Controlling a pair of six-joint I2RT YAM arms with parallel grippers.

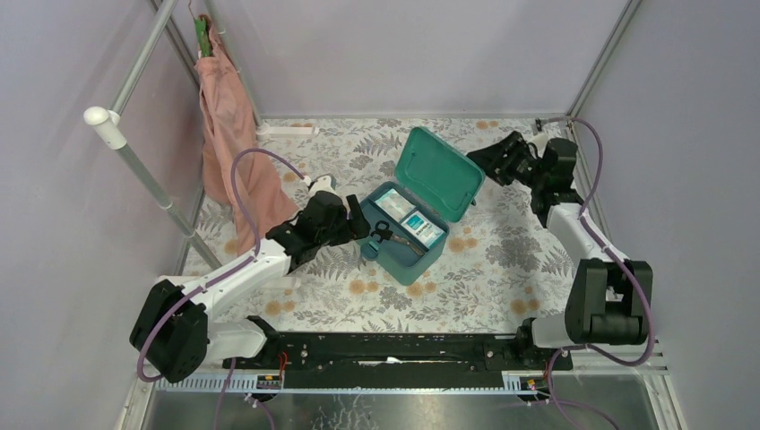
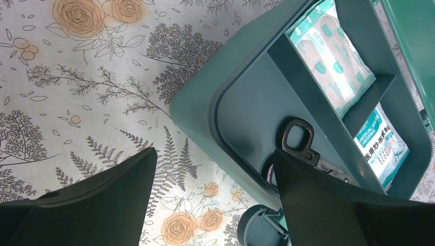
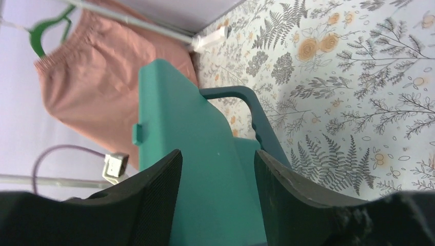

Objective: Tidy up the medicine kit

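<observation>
Floral-printed cloth [image 1: 502, 260] covers the table under both arms. A salmon-pink garment [image 1: 228, 134] hangs on a green hanger [image 1: 204, 36] well beyond the left gripper [image 2: 214, 152]. The medicine kit [image 1: 405, 267], a teal-green box, sits on the cloth between the two grippers, with one corner directly beneath the left gripper. That gripper's fingers stand wide apart and hold nothing: one finger [image 2: 102, 195] hangs over bare cloth outside the box and the other over its inside, so the box wall passes between them. The hinged lid [image 1: 439, 175] is raised and leans toward the right gripper [image 3: 218, 154]. That gripper's fingers are spread with the lid's outer shell in the gap and the darker handle [image 3: 251, 102] just past one finger; whether the pads press the lid I cannot tell. Inside the box, a darker divided tray [image 2: 251, 102] lies below the left gripper. Its two farther compartments each hold a sealed packet, one a medical gauze dressing [image 2: 382, 146], the other a teal-and-white sachet [image 2: 331, 61]. Black-handled scissors [image 1: 383, 233] lie in the long compartment, just beside the left gripper's inner finger.
</observation>
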